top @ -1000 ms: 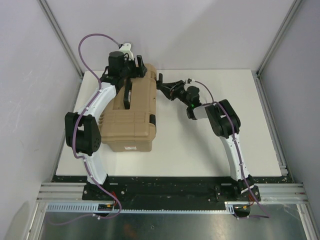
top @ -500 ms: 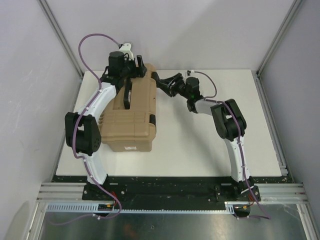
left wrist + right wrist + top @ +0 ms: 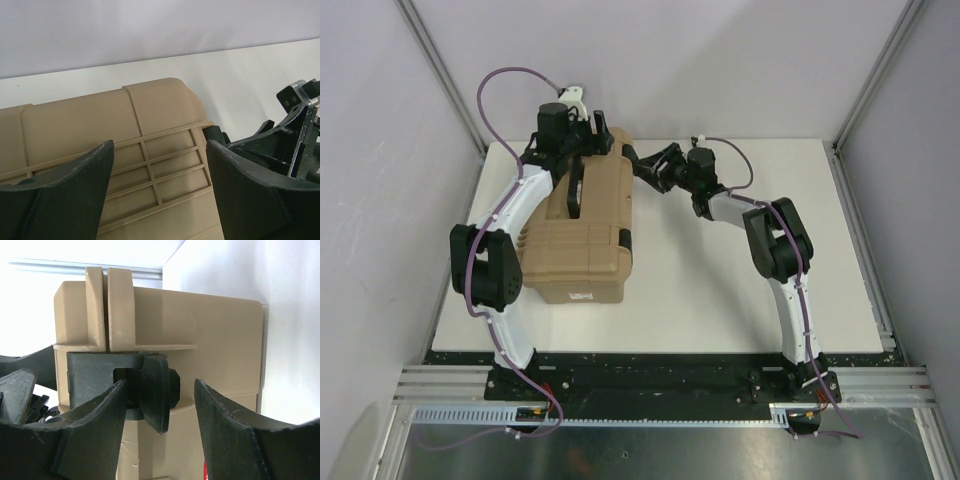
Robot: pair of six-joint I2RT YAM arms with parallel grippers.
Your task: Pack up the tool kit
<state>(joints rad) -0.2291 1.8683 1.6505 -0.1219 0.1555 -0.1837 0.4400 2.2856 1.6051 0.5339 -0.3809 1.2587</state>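
The tan toolbox point(image 3: 582, 235) lies closed on the left of the table, black handle point(image 3: 573, 190) on its lid. No tools show. My left gripper point(image 3: 596, 135) is open above the box's far end; in the left wrist view point(image 3: 160, 145) its jaws stand wide apart over the ribbed lid point(image 3: 100, 130), holding nothing. My right gripper point(image 3: 638, 165) is open at the box's far right side. In the right wrist view point(image 3: 160, 381) its jaws straddle a black latch point(image 3: 156, 390) on the tan wall point(image 3: 220, 340) without closing on it.
A second black latch point(image 3: 625, 242) sits nearer on the box's right side. The white table top point(image 3: 740, 290) extends right of the box. Grey walls and metal rails point(image 3: 860, 100) enclose the cell. My right gripper also shows in the left wrist view point(image 3: 295, 130).
My right gripper has hardly moved from its place at the box's far right latch. The left arm and the box have not moved.
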